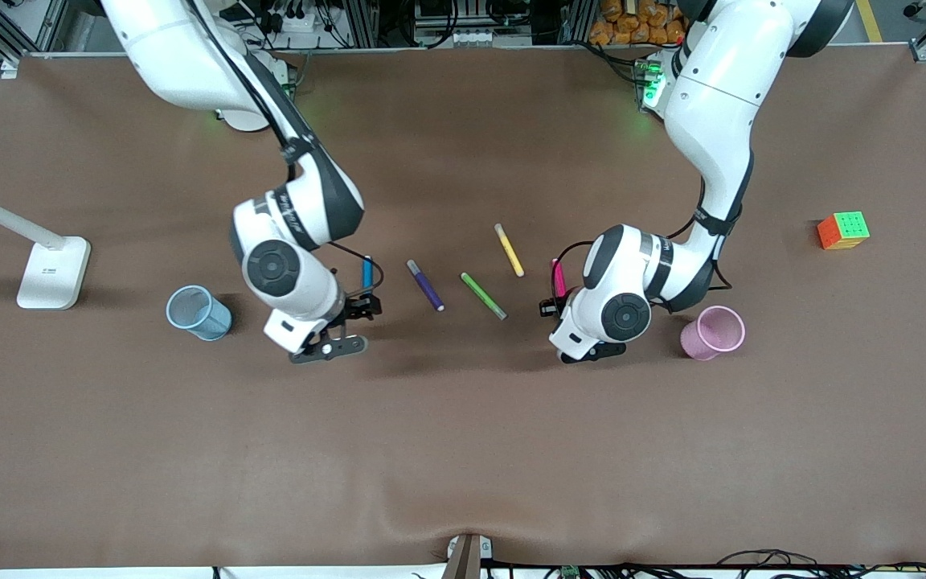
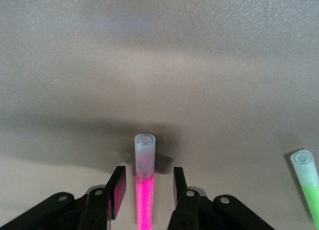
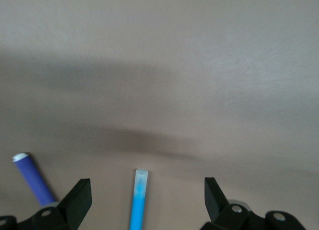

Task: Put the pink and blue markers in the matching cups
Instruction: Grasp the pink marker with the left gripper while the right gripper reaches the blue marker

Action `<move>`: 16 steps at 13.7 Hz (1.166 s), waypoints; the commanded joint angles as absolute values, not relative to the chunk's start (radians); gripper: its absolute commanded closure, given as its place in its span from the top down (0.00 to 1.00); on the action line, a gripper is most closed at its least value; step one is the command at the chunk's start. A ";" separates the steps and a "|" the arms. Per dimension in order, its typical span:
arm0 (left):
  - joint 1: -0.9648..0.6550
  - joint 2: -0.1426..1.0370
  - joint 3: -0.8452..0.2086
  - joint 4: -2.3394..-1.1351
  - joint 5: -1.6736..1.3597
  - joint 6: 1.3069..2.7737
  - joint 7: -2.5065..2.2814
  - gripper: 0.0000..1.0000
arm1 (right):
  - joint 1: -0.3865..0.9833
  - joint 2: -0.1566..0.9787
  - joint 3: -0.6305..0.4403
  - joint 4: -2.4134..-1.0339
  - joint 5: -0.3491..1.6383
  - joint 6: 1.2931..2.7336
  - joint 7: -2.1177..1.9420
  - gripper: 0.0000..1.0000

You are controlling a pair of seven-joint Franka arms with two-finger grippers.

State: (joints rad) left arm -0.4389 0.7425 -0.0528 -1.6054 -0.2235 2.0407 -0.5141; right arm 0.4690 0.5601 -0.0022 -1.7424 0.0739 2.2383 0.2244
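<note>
1. Brown matte table (image 1: 463, 450) fills the view; slight wrinkle at the edge nearest the front camera. Aluminium framing, cables and cluttered shelves run along the robots' edge.
2. Left gripper (image 2: 146, 190) low over the pink marker (image 2: 144, 190); fingers spread, one either side of the barrel, not touching it.
3. Right gripper (image 3: 148, 197) high over the blue marker (image 3: 138, 200), fingers released and wide apart, marker between them on the table.
4. Both markers lie flat on the table near the middle, each partly hidden by its wrist in the front view.
5. Purple marker (image 1: 425, 285), green marker (image 1: 483, 295), yellow marker (image 1: 509, 249) lie between the two grippers, apart from each other.
6. Blue cup (image 1: 198, 312) stands toward the right arm's end; pink cup (image 1: 713, 332) stands toward the left arm's end.
7. Colour cube (image 1: 843, 230) near the left arm's end; white lamp base (image 1: 53, 272) at the right arm's end.
</note>
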 commanded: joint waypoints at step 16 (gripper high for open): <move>-0.431 0.736 -0.037 -1.586 -0.200 2.017 -0.523 0.00 | 0.558 0.545 -0.009 -1.996 0.081 2.491 0.342 1.00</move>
